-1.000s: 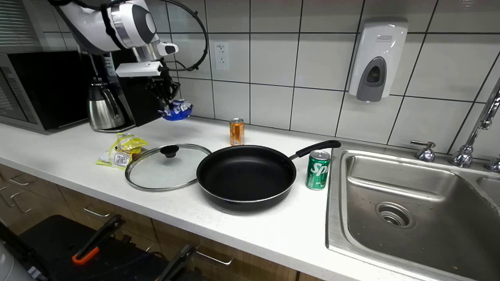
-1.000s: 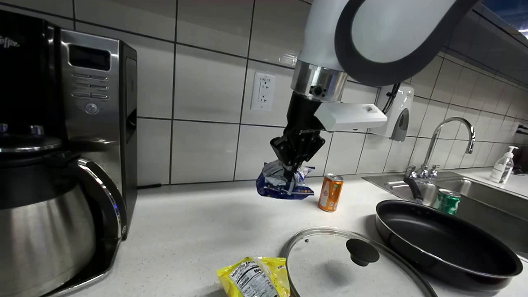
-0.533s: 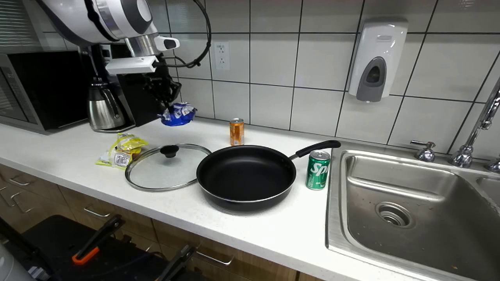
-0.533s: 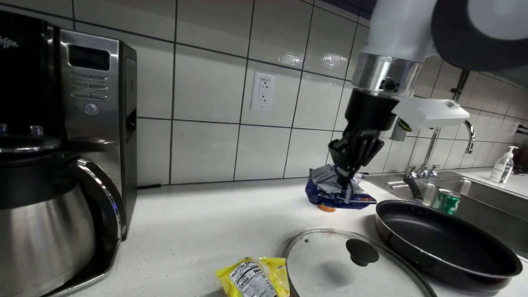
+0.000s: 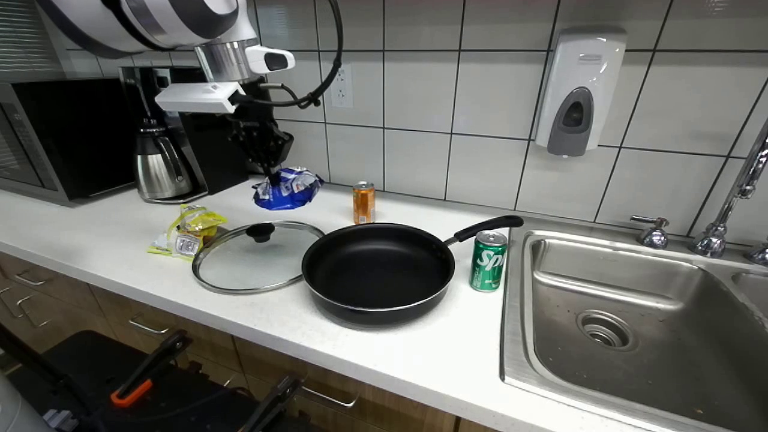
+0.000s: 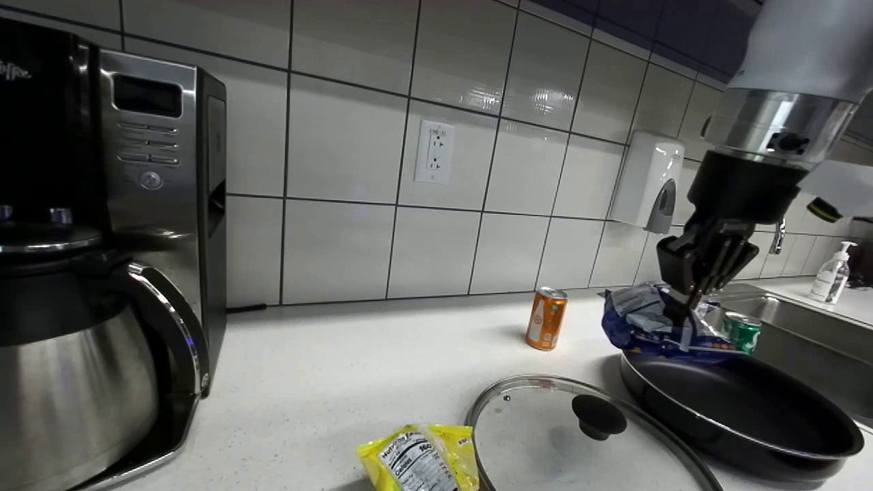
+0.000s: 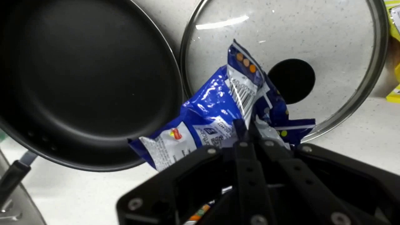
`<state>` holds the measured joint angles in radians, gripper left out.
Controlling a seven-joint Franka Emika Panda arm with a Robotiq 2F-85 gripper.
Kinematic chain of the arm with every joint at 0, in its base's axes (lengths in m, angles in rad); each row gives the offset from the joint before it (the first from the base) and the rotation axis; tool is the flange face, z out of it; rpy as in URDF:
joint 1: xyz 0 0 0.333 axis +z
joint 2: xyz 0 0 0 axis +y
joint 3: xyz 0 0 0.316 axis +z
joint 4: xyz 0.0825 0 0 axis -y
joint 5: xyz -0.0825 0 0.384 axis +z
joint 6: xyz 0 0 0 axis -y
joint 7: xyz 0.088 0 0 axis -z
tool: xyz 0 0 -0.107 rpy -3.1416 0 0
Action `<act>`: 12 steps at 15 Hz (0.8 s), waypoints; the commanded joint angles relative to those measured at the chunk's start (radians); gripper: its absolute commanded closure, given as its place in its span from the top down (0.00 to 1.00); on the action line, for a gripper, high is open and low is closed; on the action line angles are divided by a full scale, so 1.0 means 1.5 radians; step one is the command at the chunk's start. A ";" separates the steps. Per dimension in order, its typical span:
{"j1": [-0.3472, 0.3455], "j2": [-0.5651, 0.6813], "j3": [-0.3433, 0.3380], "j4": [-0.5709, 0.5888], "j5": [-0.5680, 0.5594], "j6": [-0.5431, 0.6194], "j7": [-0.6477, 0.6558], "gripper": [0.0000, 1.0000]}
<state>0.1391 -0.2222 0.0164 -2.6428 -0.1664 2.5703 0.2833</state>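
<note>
one crumpled blue bag (image 7: pixel 209 101) is clamped in the hand (image 6: pixel 678 312), whose jaws are narrowed tightly on it, and is held above the tabletop (image 5: pixel 432 354). in the wrist view, the black pan (image 7: pixel 90 78) is seen between nine and ten o'clock from the bag, and the glass lid (image 7: pixel 293 47) toward two. in an exterior view, the orange can (image 5: pixel 363 204) is found at three o'clock from it, the green can (image 5: pixel 489 264) toward four, the yellow packet (image 5: pixel 201 221) at eight.

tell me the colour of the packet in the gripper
The packet is shiny blue with whitish printed panels; it shows best in the wrist view.
</note>
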 commanded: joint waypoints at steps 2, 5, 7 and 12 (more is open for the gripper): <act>-0.068 -0.075 -0.016 -0.078 0.041 0.016 -0.035 0.00; -0.117 -0.063 -0.039 -0.086 0.039 0.027 -0.039 0.00; -0.144 -0.043 -0.055 -0.080 0.040 0.038 -0.046 0.00; -0.186 0.017 -0.078 -0.063 0.038 0.077 -0.041 0.00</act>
<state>-0.1023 -0.2499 -0.1022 -2.7489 -0.1236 2.6390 0.2351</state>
